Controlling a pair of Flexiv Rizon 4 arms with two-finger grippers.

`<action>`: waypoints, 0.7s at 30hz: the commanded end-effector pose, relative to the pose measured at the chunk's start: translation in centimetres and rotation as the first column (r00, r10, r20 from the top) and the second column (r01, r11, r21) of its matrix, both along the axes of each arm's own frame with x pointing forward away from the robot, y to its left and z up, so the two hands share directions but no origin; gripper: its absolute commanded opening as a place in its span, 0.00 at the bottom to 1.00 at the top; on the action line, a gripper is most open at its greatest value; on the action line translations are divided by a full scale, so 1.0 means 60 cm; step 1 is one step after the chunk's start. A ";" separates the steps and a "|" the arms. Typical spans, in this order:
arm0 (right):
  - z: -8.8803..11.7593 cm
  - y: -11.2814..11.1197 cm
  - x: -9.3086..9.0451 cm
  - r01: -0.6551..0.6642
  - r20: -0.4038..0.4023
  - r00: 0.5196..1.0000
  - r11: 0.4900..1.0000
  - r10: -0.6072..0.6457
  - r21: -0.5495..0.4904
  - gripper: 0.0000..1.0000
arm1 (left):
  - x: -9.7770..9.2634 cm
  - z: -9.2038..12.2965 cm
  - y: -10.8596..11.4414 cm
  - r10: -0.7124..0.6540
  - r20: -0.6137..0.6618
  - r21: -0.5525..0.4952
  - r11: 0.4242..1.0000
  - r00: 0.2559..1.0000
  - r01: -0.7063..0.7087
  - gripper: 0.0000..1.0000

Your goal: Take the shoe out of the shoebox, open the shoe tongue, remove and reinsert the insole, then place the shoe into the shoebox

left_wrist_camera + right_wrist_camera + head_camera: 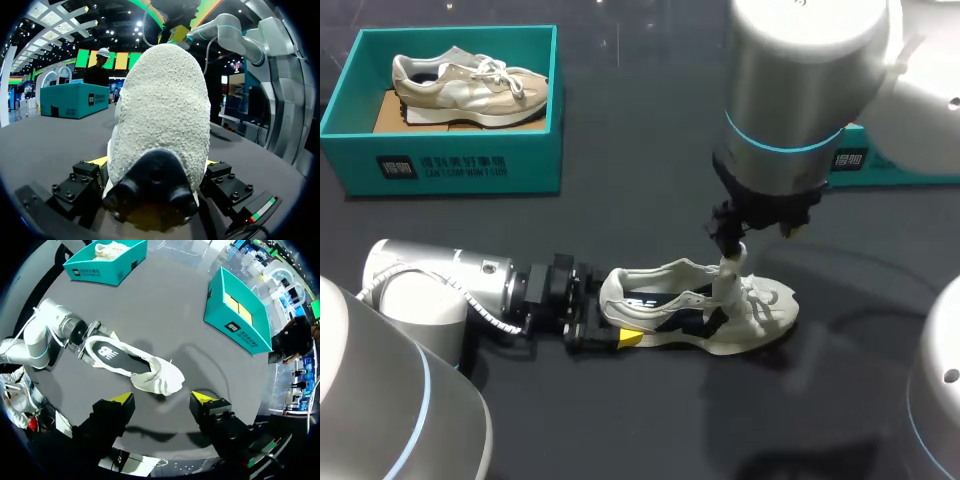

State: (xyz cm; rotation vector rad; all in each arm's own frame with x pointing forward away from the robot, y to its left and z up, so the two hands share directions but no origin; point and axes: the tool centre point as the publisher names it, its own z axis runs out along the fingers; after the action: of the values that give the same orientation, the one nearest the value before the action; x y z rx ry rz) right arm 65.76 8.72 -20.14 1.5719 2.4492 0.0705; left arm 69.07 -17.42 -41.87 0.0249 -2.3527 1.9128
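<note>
**Heel clamped, right fingers spread over the shoe**

The dark matte table (650,200) carries a teal cardboard shoebox (460,165) that holds a beige lace-up trainer (470,85). A second teal box (240,315) stands well apart from it. The cream lace-up shoe (760,310) rests on its sole, away from both boxes. The left gripper (155,162) is clamped on its heel, one yellow tip on each side, and that wrist view shows little but nubbly heel fabric. The right gripper (162,399) hangs above the tongue with its fingers spread wide and the shoe ahead of them. Its wrist view shows the black insole (112,354) seated inside.
</note>
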 end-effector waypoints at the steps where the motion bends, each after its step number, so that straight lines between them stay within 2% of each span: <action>1: 0.018 0.040 0.005 -0.204 -0.041 0.978 0.979 0.203 -0.022 0.00 | -0.002 -0.004 -0.004 0.001 0.001 0.001 1.000 1.000 -0.001 0.00; 3: 0.024 0.055 0.001 -0.359 -0.068 0.929 0.931 0.363 0.065 0.00 | -0.002 -0.004 -0.004 0.001 0.001 0.001 1.000 1.000 -0.001 0.00; 4: 0.024 0.063 -0.006 -0.470 -0.078 0.875 0.877 0.477 0.094 0.00 | -0.002 -0.004 -0.004 0.001 0.001 0.001 1.000 1.000 -0.001 0.00; 5: 0.020 0.069 -0.013 -0.528 -0.098 0.840 0.845 0.534 0.080 0.00 | -0.002 -0.004 -0.004 0.001 0.001 0.001 1.000 1.000 -0.001 0.00; 17: 0.020 0.069 -0.013 -0.528 -0.098 0.840 0.845 0.534 0.080 0.00 | -0.002 -0.004 -0.004 0.001 0.001 0.001 1.000 1.000 -0.001 0.00; 19: 0.011 0.089 -0.006 -0.637 -0.110 0.760 0.768 0.640 0.068 0.00 | -0.002 -0.004 -0.004 0.001 0.001 0.001 1.000 1.000 -0.001 0.00; 21: 0.006 0.100 0.002 -0.696 -0.112 0.708 0.715 0.698 0.057 0.00 | -0.002 -0.004 -0.004 0.001 0.001 0.001 1.000 1.000 -0.001 0.00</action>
State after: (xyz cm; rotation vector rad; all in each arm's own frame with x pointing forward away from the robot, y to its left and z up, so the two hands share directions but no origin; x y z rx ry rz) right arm 65.18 13.92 -18.76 0.7465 2.9477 0.1292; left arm 69.07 -17.41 -41.87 0.0249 -2.3527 1.9128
